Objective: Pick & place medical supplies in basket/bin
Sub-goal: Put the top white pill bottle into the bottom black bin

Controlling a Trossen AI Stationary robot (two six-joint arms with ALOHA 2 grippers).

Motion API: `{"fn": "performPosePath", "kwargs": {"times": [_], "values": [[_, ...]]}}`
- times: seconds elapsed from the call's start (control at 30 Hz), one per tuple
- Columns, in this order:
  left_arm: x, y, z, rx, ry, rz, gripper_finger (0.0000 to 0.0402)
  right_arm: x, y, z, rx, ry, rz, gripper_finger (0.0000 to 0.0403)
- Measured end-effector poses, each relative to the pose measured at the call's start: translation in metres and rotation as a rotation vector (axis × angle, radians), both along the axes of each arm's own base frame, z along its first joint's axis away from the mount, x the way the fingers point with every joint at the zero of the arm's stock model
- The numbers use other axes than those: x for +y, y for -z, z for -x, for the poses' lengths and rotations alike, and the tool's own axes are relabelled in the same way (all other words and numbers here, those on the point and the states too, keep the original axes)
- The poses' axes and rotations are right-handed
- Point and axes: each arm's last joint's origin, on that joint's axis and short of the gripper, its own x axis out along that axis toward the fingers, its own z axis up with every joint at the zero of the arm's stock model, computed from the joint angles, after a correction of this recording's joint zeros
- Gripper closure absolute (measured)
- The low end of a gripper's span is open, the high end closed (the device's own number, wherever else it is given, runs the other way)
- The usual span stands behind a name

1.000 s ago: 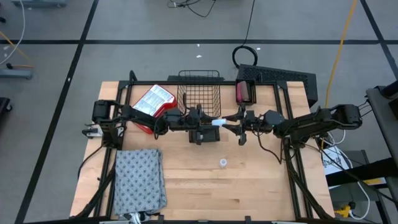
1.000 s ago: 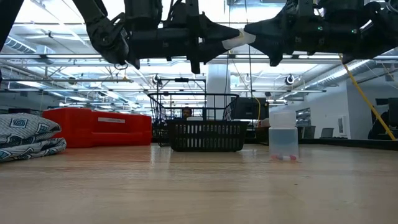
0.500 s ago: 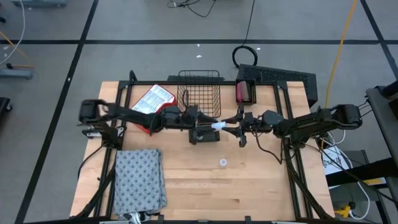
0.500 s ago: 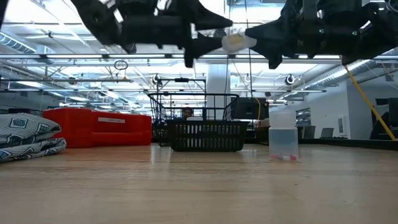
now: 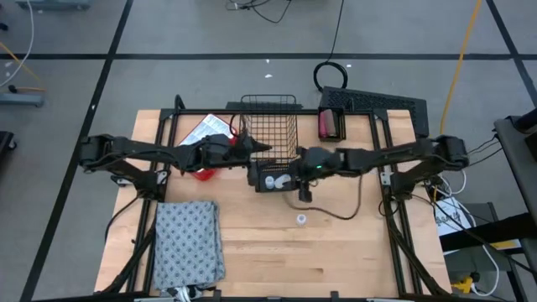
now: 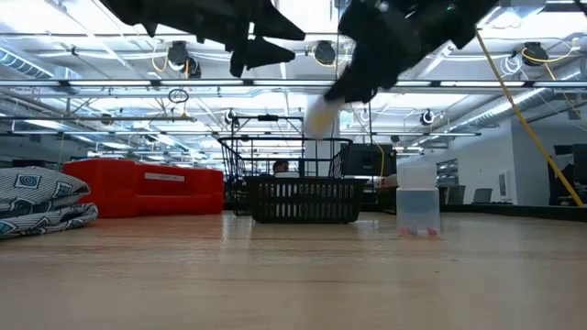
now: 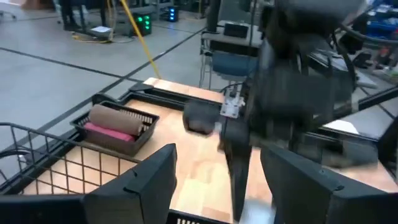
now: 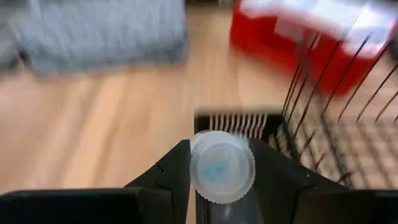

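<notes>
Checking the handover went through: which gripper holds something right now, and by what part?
The right gripper holds a white vial, its fingers pinching the sides just below the round cap. The left gripper is open and empty.

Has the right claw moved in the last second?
Yes. The right claw, gripping a white vial, has swung leftward in the overhead view, from beside the wire basket to over the small black bin.
</notes>
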Motion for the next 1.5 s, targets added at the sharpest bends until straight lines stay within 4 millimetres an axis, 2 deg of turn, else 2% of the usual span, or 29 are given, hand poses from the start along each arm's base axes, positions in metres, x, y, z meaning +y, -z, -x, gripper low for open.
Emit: {"fn": "performPosePath", "kwargs": {"times": [0.1, 0.2, 0.47, 0.77, 1.2, 1.5], "values": [[0.0, 0.005, -0.001, 0.03, -0.014, 0.004, 0.0158, -0.003, 0.016, -0.015, 0.141, 0.029, 0.066, 0.0279], [0.0, 0.007, -0.002, 0.04, -0.012, 0.007, 0.0158, -0.006, 0.029, -0.024, 0.205, 0.057, 0.116, 0.0279], [0.0, 0.011, -0.002, 0.072, -0.013, 0.015, 0.0158, -0.016, 0.054, -0.03, 0.292, 0.076, 0.122, 0.0279], [0.0, 0.011, -0.002, 0.074, -0.012, 0.009, 0.0158, -0.024, 0.056, -0.03, 0.301, 0.154, 0.188, 0.0279], [0.0, 0.011, -0.002, 0.073, -0.013, 0.013, 0.0158, -0.024, 0.056, -0.029, 0.311, 0.15, 0.206, 0.0267], [0.0, 0.011, -0.002, 0.073, -0.014, 0.019, 0.0158, -0.024, 0.056, -0.029, 0.312, 0.151, 0.204, 0.0233]]}}
